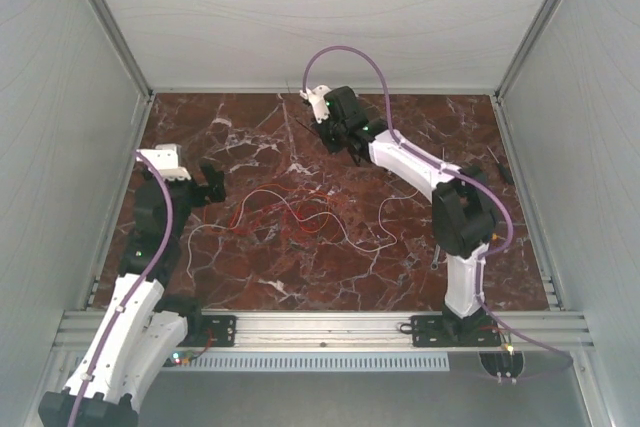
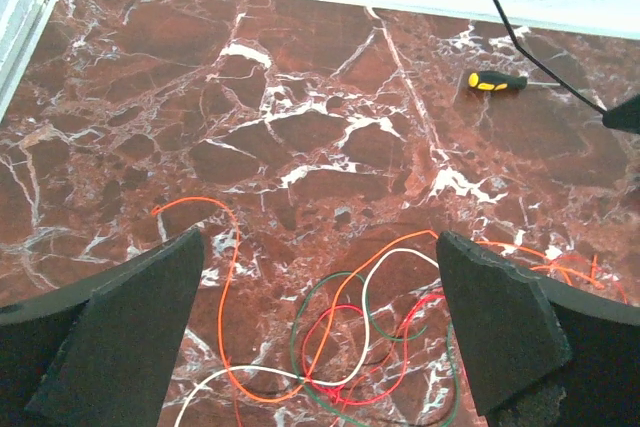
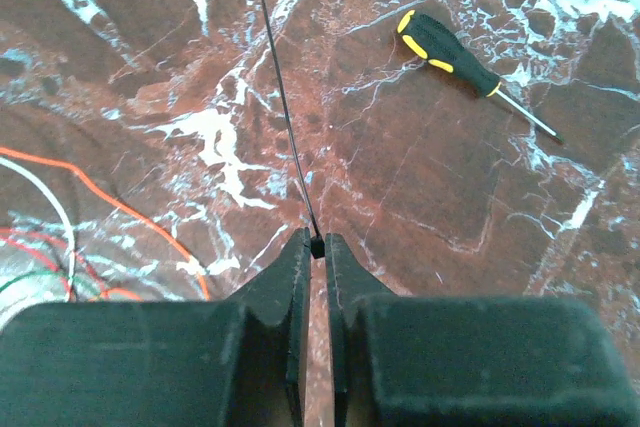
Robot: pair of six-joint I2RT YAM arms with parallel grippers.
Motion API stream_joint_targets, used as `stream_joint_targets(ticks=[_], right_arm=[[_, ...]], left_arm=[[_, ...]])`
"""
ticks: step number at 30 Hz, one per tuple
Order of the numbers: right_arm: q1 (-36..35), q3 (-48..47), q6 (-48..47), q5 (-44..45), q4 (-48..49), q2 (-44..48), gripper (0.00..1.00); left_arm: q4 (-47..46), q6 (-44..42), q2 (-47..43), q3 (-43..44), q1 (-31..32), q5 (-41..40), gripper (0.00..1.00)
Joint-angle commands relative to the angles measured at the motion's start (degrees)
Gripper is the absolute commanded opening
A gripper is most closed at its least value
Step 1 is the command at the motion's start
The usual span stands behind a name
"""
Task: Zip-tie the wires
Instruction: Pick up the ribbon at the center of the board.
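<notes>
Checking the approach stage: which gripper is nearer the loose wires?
Left. The left gripper is open right by the wires; the right gripper, pinching a zip tie, is beyond them.

Smooth, marble-look table (image 2: pixel 150 77) — matt, rough-edged black fingers (image 2: pixel 130 337).

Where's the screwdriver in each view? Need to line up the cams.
Left wrist: screwdriver upper right, near the far wall.
Right wrist: upper right, right of the zip tie pinched in the right gripper.
Top external: too small to confirm; maybe the dark speck at the back edge, left of the right arm's wrist.
Shared landmark: the wires, in all three.
</notes>
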State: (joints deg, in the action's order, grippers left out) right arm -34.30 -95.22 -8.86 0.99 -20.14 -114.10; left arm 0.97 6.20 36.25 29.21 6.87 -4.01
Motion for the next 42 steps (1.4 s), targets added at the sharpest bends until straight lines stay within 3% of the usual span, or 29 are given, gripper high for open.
stream_joint_targets(ticks=[1, 10, 15, 19, 22, 27, 32, 42], right_arm=[[-3.7, 6.3, -2.2, 3.0, 3.6, 8.1, 0.0], [-16.6, 22.0, -3.1, 12.8, 11.2, 24.3, 0.0], [-23.5, 27.9, -2.8, 17.0, 12.5, 30.1, 0.0], [-27.4, 30.6, -2.9, 18.6, 13.1, 32.4, 0.0], [-29.9, 31.6, -3.9, 21.4, 14.1, 32.7, 0.0], [-32.5, 32.1, -6.1, 25.7, 15.8, 32.4, 0.0], [-33.5, 31.8, -8.2, 28.0, 16.3, 31.7, 0.0], [-36.5, 32.3, -13.5, 33.0, 18.6, 30.8, 0.0]], left_arm=[[-4.8, 6.1, -0.8, 0.7, 0.3, -0.2, 0.98], [-0.8, 25.5, 4.3, 6.8, 0.2, 6.9, 0.88], [1.9, 30.8, 9.3, 11.2, 0.3, 12.3, 0.85], [0.7, 34.9, 11.1, 11.8, 0.4, 15.8, 0.76], [0.2, 36.5, 12.5, 12.0, 1.2, 17.9, 0.71], [4.0, 37.0, 14.4, 12.8, 2.7, 14.1, 0.65], [3.4, 37.8, 14.5, 11.7, 3.2, 14.2, 0.41], [2.9, 37.3, 16.5, 11.9, 4.0, 13.4, 0.28]])
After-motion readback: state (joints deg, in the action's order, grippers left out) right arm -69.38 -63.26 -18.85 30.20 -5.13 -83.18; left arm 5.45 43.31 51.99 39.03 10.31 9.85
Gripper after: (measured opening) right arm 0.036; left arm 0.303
